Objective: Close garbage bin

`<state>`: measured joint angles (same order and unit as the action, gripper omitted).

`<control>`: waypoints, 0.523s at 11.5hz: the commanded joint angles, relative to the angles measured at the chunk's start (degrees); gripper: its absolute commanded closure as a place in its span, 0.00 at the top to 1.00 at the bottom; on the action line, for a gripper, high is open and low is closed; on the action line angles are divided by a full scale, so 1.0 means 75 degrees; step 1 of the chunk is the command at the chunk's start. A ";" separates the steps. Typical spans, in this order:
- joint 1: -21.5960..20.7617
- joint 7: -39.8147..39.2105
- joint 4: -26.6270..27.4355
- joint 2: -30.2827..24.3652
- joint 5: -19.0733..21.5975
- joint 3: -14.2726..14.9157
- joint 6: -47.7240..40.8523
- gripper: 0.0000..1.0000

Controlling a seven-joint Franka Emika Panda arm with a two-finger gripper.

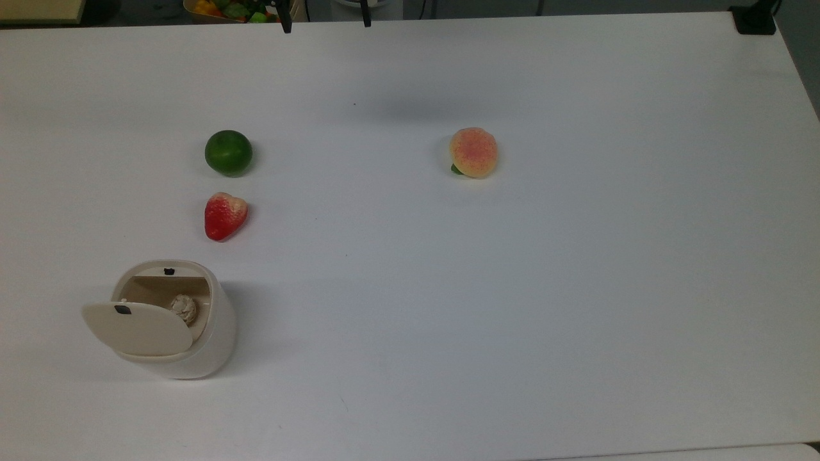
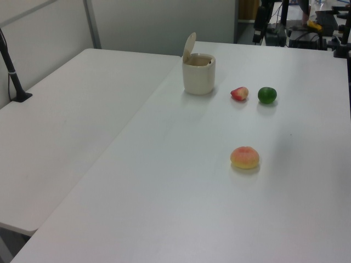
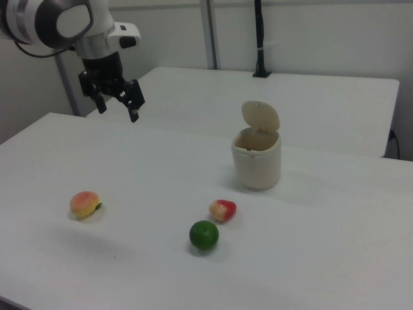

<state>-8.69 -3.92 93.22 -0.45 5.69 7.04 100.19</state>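
The garbage bin (image 1: 208, 342) is a cream-white tub at the top view's lower left. Its beige lid (image 1: 138, 328) stands swung up and open, with a small black tab on it. A crumpled wad (image 1: 184, 308) lies inside. The bin also appears in the left view (image 2: 198, 74) and the right view (image 3: 257, 161), lid (image 3: 261, 116) upright. My gripper (image 3: 118, 111) hangs open and empty above the table, far from the bin, towards the right view's upper left. Its two fingertips (image 1: 286, 25) poke in at the top view's upper edge.
A green lime (image 1: 228, 152) and a strawberry (image 1: 225, 215) lie just beyond the bin. A peach (image 1: 473, 152) sits near the table's middle. A black clamp (image 1: 754, 19) holds the far corner. A basket of fruit (image 1: 230, 9) lies past the table edge.
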 commanded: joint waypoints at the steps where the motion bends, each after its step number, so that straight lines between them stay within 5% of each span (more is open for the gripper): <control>1: -0.0118 -0.0144 0.0227 -0.0151 0.0026 0.0092 0.0165 1.00; 6: -0.0083 -0.0133 0.0228 -0.0151 0.0061 0.0092 0.0177 1.00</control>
<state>-8.69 -3.98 93.26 -0.45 5.70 7.05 100.19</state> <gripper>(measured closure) 0.000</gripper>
